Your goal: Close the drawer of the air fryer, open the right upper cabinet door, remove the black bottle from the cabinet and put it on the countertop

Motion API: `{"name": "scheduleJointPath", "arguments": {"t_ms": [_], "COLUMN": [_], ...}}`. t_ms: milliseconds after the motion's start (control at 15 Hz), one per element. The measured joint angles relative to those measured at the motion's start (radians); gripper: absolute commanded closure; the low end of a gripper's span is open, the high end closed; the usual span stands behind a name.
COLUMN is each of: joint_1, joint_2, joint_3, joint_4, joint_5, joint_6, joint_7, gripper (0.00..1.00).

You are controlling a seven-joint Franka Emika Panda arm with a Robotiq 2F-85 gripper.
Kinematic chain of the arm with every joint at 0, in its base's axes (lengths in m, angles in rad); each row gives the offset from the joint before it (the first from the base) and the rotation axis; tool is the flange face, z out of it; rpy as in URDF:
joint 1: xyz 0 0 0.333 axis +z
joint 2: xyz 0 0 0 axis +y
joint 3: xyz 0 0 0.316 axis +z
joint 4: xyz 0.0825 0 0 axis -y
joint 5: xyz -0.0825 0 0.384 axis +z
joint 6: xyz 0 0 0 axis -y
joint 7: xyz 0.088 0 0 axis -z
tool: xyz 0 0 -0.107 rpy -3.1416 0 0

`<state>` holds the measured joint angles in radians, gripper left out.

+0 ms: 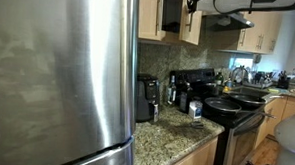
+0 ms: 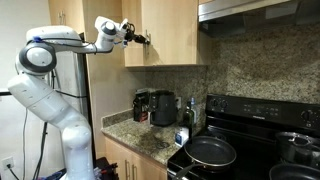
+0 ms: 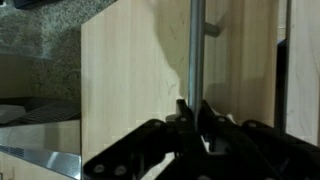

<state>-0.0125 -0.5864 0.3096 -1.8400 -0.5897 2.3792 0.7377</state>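
Note:
My gripper (image 3: 197, 112) is shut on the slim metal bar handle (image 3: 197, 45) of the right upper cabinet door (image 3: 130, 80), one finger on each side of the bar. In both exterior views the arm reaches up to that door (image 1: 193, 24) (image 2: 160, 35). There the gripper (image 1: 191, 4) (image 2: 137, 38) is at the handle, and the door stands slightly ajar with a dark gap beside it. The black air fryer (image 1: 146, 97) stands on the granite countertop (image 1: 175, 136) by the fridge, and its drawer looks flush with the body. The black bottle is in view.
A steel fridge (image 1: 58, 79) fills the near side. A coffee maker (image 1: 177, 92) and a white and blue container (image 1: 195, 110) stand on the counter. The black stove (image 2: 230, 150) carries pans under a range hood (image 2: 250, 10). The robot's white base (image 2: 89, 174) stands by the counter's end.

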Motion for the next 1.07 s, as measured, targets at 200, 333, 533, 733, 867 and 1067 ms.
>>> {"name": "scheduleJointPath", "arguments": {"t_ms": [200,333,533,733,867,1067], "joint_1": [-0.015,-0.018,-0.020,-0.022,-0.022,-0.024], "joint_2": [-0.108,-0.166,-0.216,-0.261,-0.288,-0.323], "joint_3": [-0.025,-0.054,-0.090,-0.126,-0.151,-0.188], "joint_4": [-0.063,-0.109,-0.151,-0.187,-0.206,-0.227], "joint_5": [0.021,0.065,0.133,0.200,0.247,0.306], "joint_6": [-0.068,-0.056,-0.029,-0.012,-0.007,-0.009], "joint_7": [-0.010,-0.050,-0.127,-0.209,-0.270,-0.349], "gripper": [0.96,0.96,0.96,0.96,0.96,0.96]}}
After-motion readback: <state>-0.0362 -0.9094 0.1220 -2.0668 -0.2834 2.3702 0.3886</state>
